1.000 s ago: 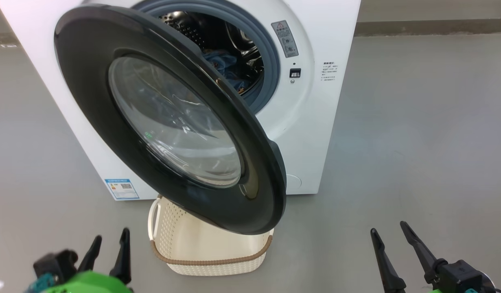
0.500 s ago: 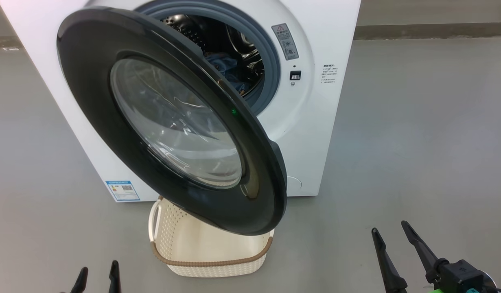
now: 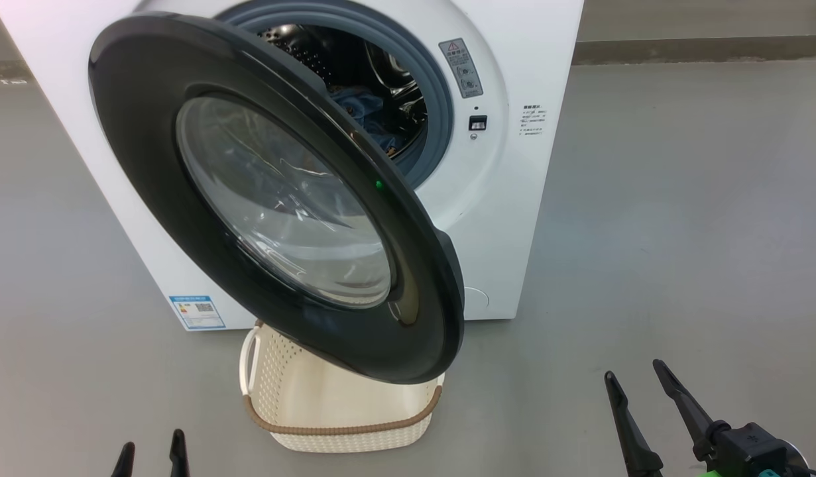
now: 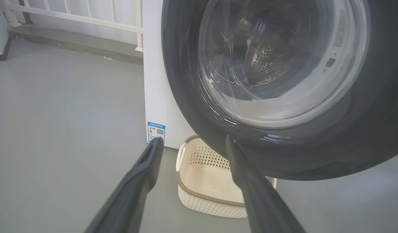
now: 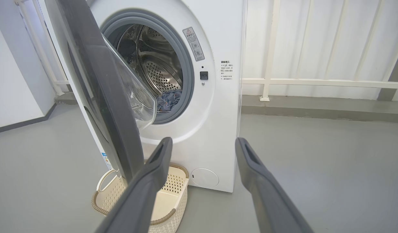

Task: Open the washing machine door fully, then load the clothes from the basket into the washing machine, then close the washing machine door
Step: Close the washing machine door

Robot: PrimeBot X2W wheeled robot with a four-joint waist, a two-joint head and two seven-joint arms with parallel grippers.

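Note:
The white washing machine (image 3: 514,218) (image 5: 215,129) stands ahead with its round black door (image 3: 275,199) (image 4: 283,97) (image 5: 98,97) swung partly out over the basket. Blue clothes (image 3: 364,112) (image 5: 168,100) lie inside the steel drum. The cream basket (image 3: 341,404) (image 4: 211,191) (image 5: 169,197) sits on the floor under the door and looks empty where visible. My left gripper (image 3: 150,457) (image 4: 192,142) is open at the lower left, short of the door. My right gripper (image 3: 636,377) (image 5: 202,142) is open at the lower right, holding nothing.
Grey floor (image 3: 679,232) spreads to the right and left of the machine. A white railing (image 5: 315,82) and a raised kerb run behind it. A blue label sticker (image 3: 197,311) marks the machine's lower left front.
My left gripper has drawn back toward the bottom edge of the head view, leaving just its fingertips showing. The door, basket and right gripper keep their places.

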